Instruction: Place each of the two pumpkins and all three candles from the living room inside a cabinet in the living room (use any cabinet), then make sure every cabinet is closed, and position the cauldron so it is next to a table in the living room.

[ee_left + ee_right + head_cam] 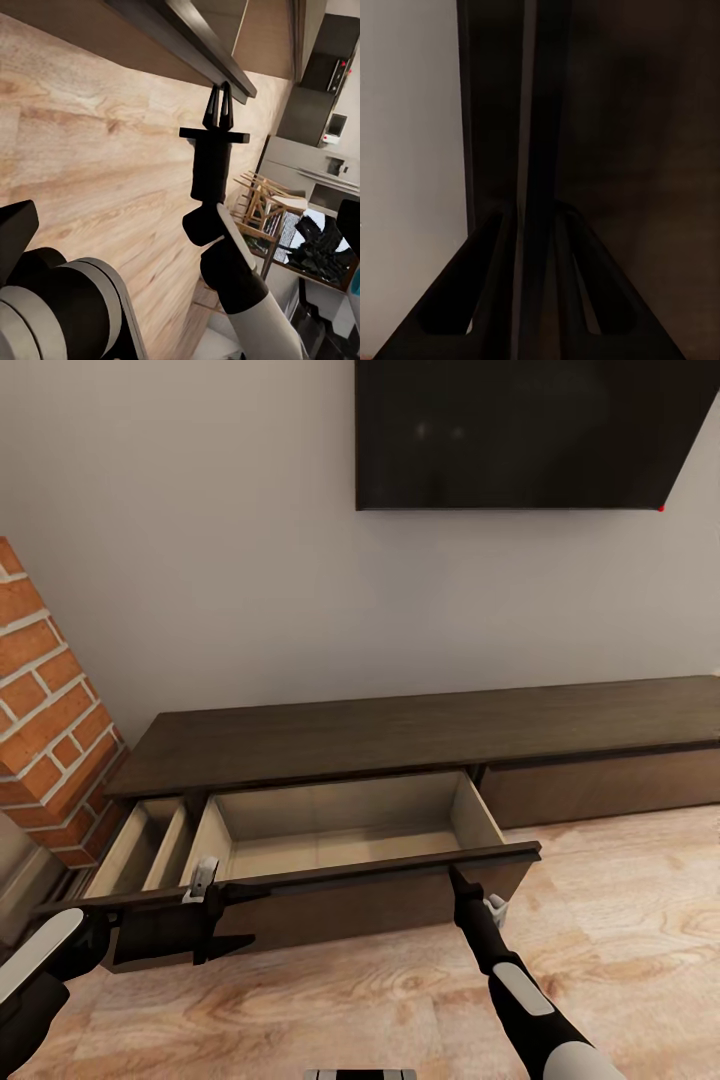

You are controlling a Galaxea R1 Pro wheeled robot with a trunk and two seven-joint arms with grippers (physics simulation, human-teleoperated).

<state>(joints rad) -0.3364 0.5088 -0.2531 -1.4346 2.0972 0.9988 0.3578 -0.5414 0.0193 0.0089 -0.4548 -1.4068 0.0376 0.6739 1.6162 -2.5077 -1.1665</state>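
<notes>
Cabinet [420, 735], long, low and dark brown, stands against the grey wall under a black screen [520, 430], with a brick column [45, 700] at its left end and wood-plank floor [620, 920] in front. Its left drawer [340, 830] is pulled well out toward the robot, showing a pale, bare inside; a narrower compartment [140, 845] lies just left of it. The right front [600, 785] sits flush with the body.

The right gripper [455, 875] is at the near top edge of the drawer front, right of its middle. In the right wrist view its two dark fingers [577, 300] stand either side of a thin dark panel edge [534, 187], so its jaws look clenched on the drawer front.

The left gripper [205, 905] is at the same front edge, toward its left end, by the drawer's left corner. Whether its jaws are released or clenched I cannot tell. The left wrist view looks across the floor to the right gripper [221, 105], its fingertips close together under the drawer edge, with wooden chairs [262, 202] and a kitchen far behind.
</notes>
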